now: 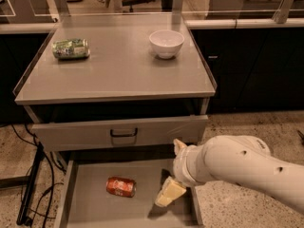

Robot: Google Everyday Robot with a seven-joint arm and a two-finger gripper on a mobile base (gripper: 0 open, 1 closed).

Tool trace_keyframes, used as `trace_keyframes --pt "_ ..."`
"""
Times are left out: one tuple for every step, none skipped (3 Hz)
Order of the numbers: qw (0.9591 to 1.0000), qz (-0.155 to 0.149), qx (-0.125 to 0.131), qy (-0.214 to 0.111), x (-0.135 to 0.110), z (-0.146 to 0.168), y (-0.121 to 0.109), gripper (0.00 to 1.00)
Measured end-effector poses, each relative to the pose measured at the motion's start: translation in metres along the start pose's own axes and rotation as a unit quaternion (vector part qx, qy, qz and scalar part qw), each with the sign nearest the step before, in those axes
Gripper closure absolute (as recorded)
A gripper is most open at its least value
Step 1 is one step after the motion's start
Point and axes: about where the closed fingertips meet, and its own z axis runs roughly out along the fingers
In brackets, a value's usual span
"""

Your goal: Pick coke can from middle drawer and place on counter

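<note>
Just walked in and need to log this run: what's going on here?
The robot's arm reaches down into the open middle drawer, with its claw low over the drawer floor, just right of the coke can and apart from it. The coke can lies on its side, not yet picked up. On the counter sit a green can and a white bowl.

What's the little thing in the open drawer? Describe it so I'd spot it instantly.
Below the grey counter, the middle drawer stands pulled out near the floor. The coke can lies on its side in it, left of the gripper. It is red-orange, unlike the green can lying up on the counter.
</note>
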Motion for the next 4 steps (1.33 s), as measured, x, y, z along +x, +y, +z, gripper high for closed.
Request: trace_keyframes --pt "0.9995 0.017 -0.002 -0.028 0.000 0.014 -0.014 0.00" --pt "0.9994 0.016 -0.004 -0.030 -0.001 0.015 -0.015 0.00" --pt "0.9997 0.008 -0.001 -0.025 -0.004 0.018 -0.012 0.00" --pt "0.9995 -0.001 -0.008 -0.029 -0.005 0.042 -0.006 0.00"
